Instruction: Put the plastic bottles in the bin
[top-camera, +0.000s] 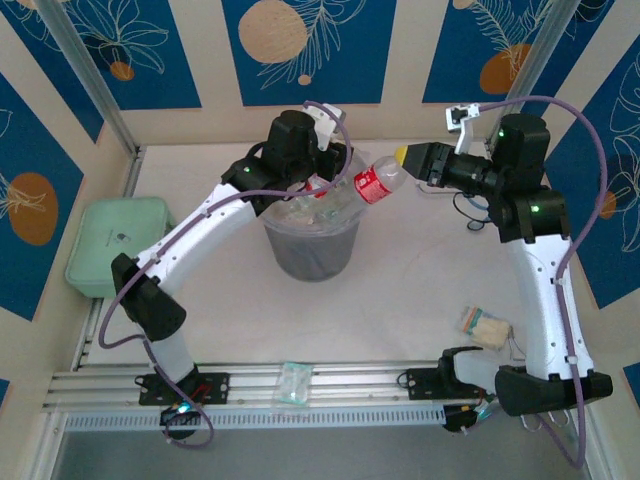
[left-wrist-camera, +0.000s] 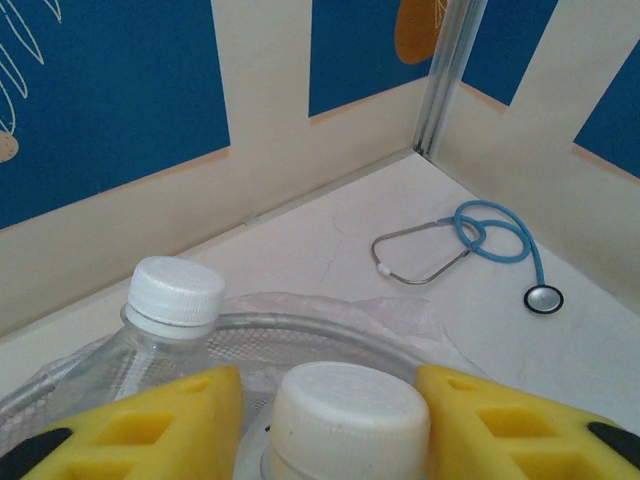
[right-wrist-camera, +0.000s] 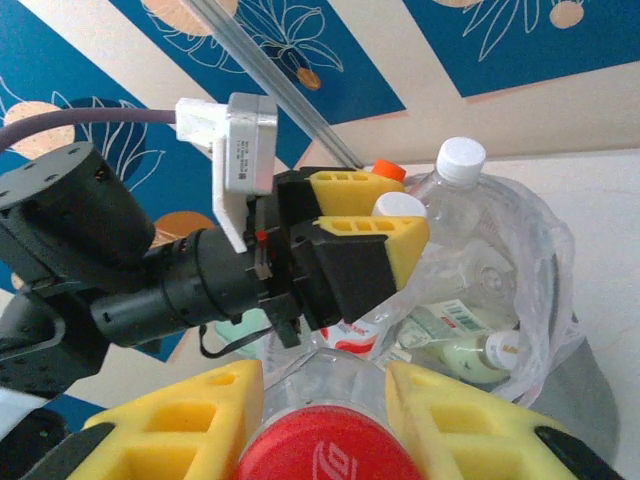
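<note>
Pale surface (top-camera: 420, 290), top view: a red-label bottle (top-camera: 377, 183) is held capped-end by the right claw (top-camera: 403, 158) at the rim of the bin (top-camera: 335, 258), so easing it over and a drop are probably called for next. Left wrist: the left claw (left-wrist-camera: 330, 400) is set around a white-capped bottle (left-wrist-camera: 350, 415), though an actual grip can't be told. Right wrist: clear bottles (right-wrist-camera: 480, 270) are piled in the bin.

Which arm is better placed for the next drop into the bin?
Likely right. The left end effector hangs directly over the bin, fingers already opening around a white-capped bottle inside the rim. The right end effector grips the red-labelled bottle by its cap from outside the rim, bottle lying sideways over the bin.
</note>
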